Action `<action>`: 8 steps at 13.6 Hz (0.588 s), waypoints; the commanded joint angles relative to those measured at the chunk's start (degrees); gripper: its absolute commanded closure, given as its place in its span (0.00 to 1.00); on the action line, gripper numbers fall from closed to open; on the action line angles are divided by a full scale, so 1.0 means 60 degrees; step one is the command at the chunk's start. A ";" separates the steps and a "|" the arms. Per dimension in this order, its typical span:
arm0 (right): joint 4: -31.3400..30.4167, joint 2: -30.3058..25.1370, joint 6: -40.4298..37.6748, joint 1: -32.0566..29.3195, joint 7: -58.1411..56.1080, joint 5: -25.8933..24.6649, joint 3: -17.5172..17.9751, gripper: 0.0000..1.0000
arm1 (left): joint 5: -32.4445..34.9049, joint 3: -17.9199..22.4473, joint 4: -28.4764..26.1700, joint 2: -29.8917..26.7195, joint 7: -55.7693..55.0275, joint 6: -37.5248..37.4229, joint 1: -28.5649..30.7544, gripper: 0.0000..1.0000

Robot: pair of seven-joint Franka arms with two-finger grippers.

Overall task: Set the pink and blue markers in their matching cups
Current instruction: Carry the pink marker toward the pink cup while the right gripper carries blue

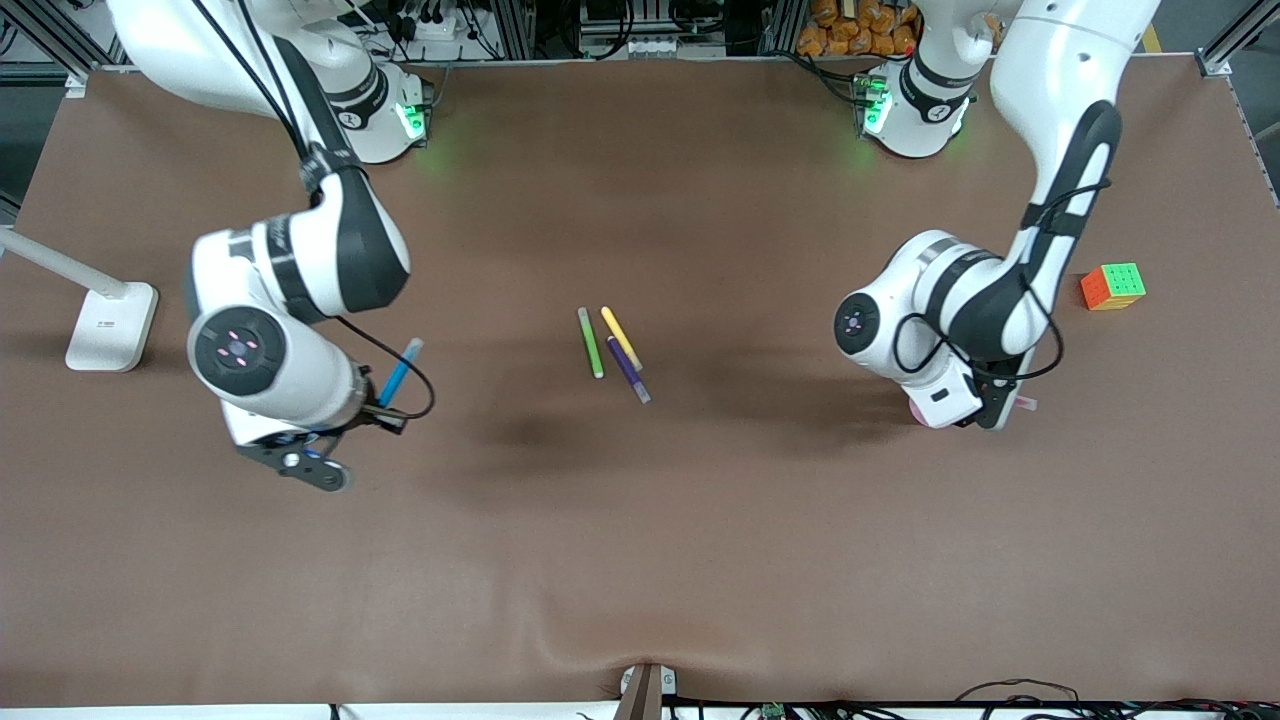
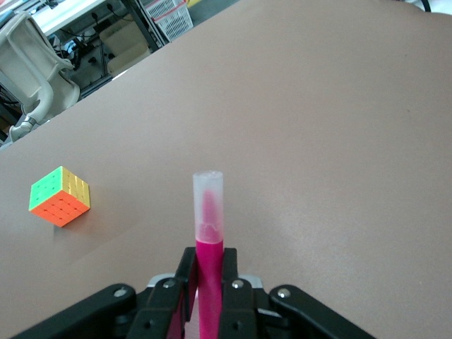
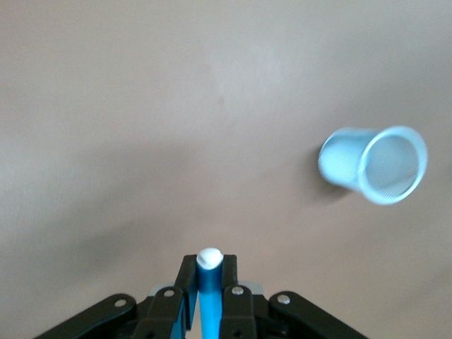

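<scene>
My right gripper (image 1: 384, 411) is shut on the blue marker (image 1: 401, 370), which it holds off the table, tilted. In the right wrist view the blue marker (image 3: 210, 296) stands between the fingers (image 3: 210, 272). The light blue cup (image 3: 373, 164) stands on the table off to one side of it; in the front view my right arm hides this cup. My left gripper (image 1: 998, 408) is shut on the pink marker (image 2: 209, 261), whose pale cap (image 1: 1025, 404) sticks out from the hand. A pale pink edge (image 1: 913, 411) shows under the left hand, probably the pink cup.
A green pen (image 1: 591, 342), a yellow pen (image 1: 621, 338) and a dark purple pen (image 1: 628, 370) lie together mid-table. A colour cube (image 1: 1112, 286) sits at the left arm's end, also in the left wrist view (image 2: 60, 196). A white lamp base (image 1: 112, 325) stands at the right arm's end.
</scene>
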 commanded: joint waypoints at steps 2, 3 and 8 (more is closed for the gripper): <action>-0.0271 -0.0869 0.0206 -0.1079 -0.2203 -0.0302 0.0124 1.00 | 0.0323 0.0004 -0.0115 -0.0010 -0.0366 -0.0099 -0.0065 1.00; -0.0547 -0.1132 0.0323 -0.1286 -0.2426 -0.0302 0.0124 1.00 | 0.0323 0.0004 -0.0115 -0.0010 -0.0366 -0.0114 -0.0065 1.00; -0.4734 -0.3359 0.3951 -0.2180 -0.4213 -0.0346 0.0109 1.00 | 0.0308 -0.0010 -0.0100 -0.0010 -0.0308 -0.0231 -0.0080 0.65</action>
